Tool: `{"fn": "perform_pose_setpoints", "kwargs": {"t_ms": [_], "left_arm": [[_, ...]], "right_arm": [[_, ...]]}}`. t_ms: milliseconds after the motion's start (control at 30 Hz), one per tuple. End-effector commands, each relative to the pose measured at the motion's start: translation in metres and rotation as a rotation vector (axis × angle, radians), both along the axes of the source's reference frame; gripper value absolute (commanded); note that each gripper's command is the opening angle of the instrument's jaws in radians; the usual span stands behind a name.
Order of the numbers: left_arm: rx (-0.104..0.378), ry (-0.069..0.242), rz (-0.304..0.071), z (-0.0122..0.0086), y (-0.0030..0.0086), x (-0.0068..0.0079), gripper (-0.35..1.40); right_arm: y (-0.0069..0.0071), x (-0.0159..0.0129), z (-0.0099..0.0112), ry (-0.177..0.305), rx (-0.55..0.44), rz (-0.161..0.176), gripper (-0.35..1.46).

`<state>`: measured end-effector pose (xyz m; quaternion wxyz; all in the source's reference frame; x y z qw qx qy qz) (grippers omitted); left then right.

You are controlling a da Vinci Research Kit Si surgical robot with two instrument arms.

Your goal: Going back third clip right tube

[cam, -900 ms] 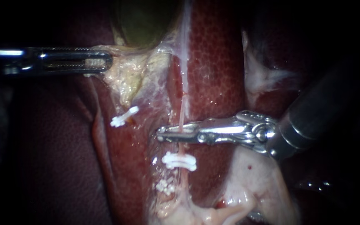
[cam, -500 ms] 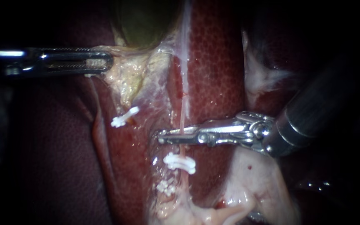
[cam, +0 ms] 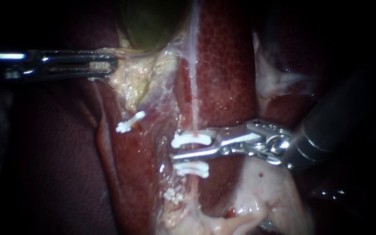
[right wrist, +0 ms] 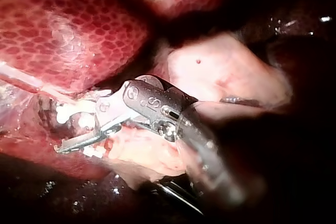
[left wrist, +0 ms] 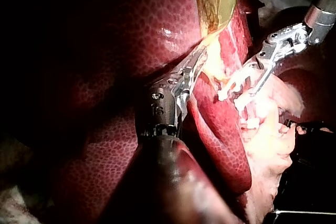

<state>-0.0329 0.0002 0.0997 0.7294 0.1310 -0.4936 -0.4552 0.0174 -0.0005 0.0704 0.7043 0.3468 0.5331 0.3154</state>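
Right instrument, closed a moment ago, is now standing parted, leaving a new clip sitting on the right tube.
Left instrument is clamping the gallbladder edge, keeping things taut; the new clip is lying just above an older clip. Withdrawing well, I judge, is meaning backing straight along the shaft, parted, snagging neither clip.
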Motion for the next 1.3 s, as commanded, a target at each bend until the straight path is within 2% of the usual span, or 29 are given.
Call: {"fn": "perform_pose_setpoints", "kwargs": {"t_ms": [33, 333, 467, 667, 833, 1033, 1133, 1300], "left_arm": [[0.000, -0.001, -0.001, 0.0000, 0.0000, 0.0000, -0.15], [-0.001, 0.000, -0.001, 0.0000, -0.0001, 0.0000, -0.15], [0.000, -0.002, 0.001, 0.0000, -0.0001, 0.0000, -0.15], [0.000, -0.002, 0.001, 0.0000, -0.0001, 0.0000, -0.15], [0.000, -0.002, 0.001, 0.0001, -0.0001, 0.0000, -0.15], [0.000, 0.001, 0.002, 0.0002, -0.0002, -0.0002, -0.15], [0.002, 0.003, 0.008, 0.0003, -0.0004, -0.0003, -0.15], [0.007, 0.013, 0.030, 0.0014, -0.0013, -0.0013, -0.15]], "right_arm": [[0.0001, -0.0003, 0.0001, 0.000, -0.011, -0.002, 0.60], [0.0003, -0.0026, 0.0004, 0.014, -0.096, -0.031, 0.60], [0.0006, -0.0040, 0.0000, 0.022, -0.131, -0.045, 0.60], [0.0016, -0.0067, -0.0022, 0.039, -0.186, -0.070, 0.60], [0.0024, -0.0086, -0.0056, 0.062, -0.248, -0.100, 0.60], [0.0038, -0.0094, -0.0099, 0.088, -0.345, -0.132, 0.60], [0.0041, -0.0096, -0.0109, 0.093, -0.363, -0.138, 0.60], [0.0042, -0.0098, -0.0108, 0.094, -0.368, -0.139, 0.60]]}}
